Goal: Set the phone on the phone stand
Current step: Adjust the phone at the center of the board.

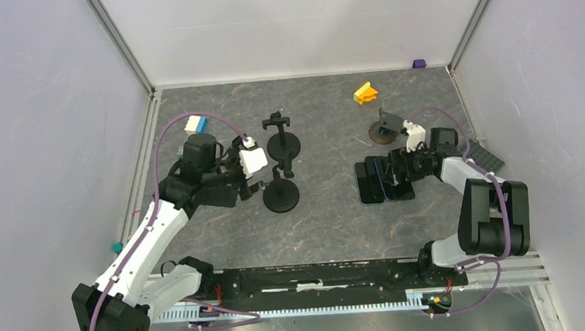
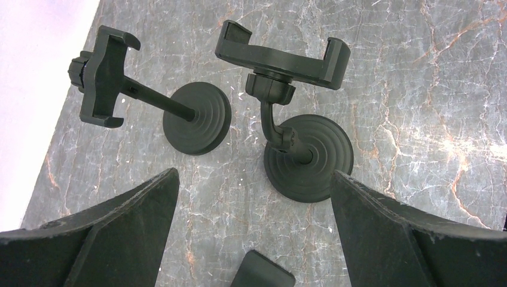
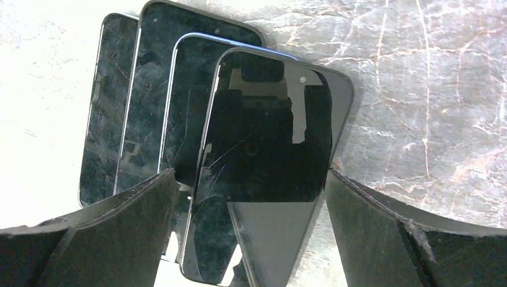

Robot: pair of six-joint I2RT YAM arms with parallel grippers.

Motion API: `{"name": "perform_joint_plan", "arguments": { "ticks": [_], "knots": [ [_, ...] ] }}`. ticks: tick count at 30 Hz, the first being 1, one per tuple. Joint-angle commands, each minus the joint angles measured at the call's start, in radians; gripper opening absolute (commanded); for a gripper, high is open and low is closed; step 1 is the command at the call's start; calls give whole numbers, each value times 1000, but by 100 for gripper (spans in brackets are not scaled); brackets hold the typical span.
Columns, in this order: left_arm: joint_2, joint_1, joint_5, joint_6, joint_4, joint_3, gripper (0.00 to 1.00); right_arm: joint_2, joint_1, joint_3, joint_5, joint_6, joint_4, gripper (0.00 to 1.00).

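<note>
1. The grey marbled table (image 1: 332,232) carries the whole scene.
2. Over on the left, the left gripper (image 2: 252,179) hangs with its jaws spread wide and nothing between them, looking down on two black stands.
3. The right gripper (image 3: 250,173) is spread wide as well, a finger on either side of the top phone (image 3: 269,137), with no clamp on it.
4. Four dark phones (image 1: 382,181) lie fanned and overlapping, flat on the table's right half. The top one is screen up and scratched.
5. The nearer stand (image 2: 308,158) has a round base and a bent neck. The farther stand (image 2: 197,118) sits just beside it. Both are well apart from the phones.
6. A third stand (image 1: 385,127) sits behind the phones.
7. The small stuff is a yellow-orange block (image 1: 365,93), a blue-and-white block (image 1: 195,125) and a purple block (image 1: 419,63).
</note>
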State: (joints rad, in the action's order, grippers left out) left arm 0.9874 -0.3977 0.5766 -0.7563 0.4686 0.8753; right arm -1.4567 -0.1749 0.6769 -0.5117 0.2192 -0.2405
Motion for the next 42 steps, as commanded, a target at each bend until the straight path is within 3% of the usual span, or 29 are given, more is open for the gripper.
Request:
{"name": "perform_joint_plan", "arguments": {
  "ticks": [1, 13, 19, 26, 30, 42],
  "knots": [
    [-17, 2, 12, 36, -33, -4, 100, 8, 50, -21, 54, 25, -37, 97],
    [-33, 3, 11, 34, -33, -22, 100, 30, 99, -6, 146, 79, -46, 80],
    [-36, 3, 12, 38, -45, -31, 100, 10, 108, -4, 110, 82, -61, 79],
    [-43, 2, 18, 49, -56, -45, 100, 4, 147, 23, 43, 89, -72, 56],
    [-52, 2, 35, 61, -55, -49, 100, 0, 169, 39, 6, 98, -72, 50],
    [-63, 3, 45, 80, -55, -54, 100, -33, 405, 91, 62, 153, -65, 42]
  ]
}}
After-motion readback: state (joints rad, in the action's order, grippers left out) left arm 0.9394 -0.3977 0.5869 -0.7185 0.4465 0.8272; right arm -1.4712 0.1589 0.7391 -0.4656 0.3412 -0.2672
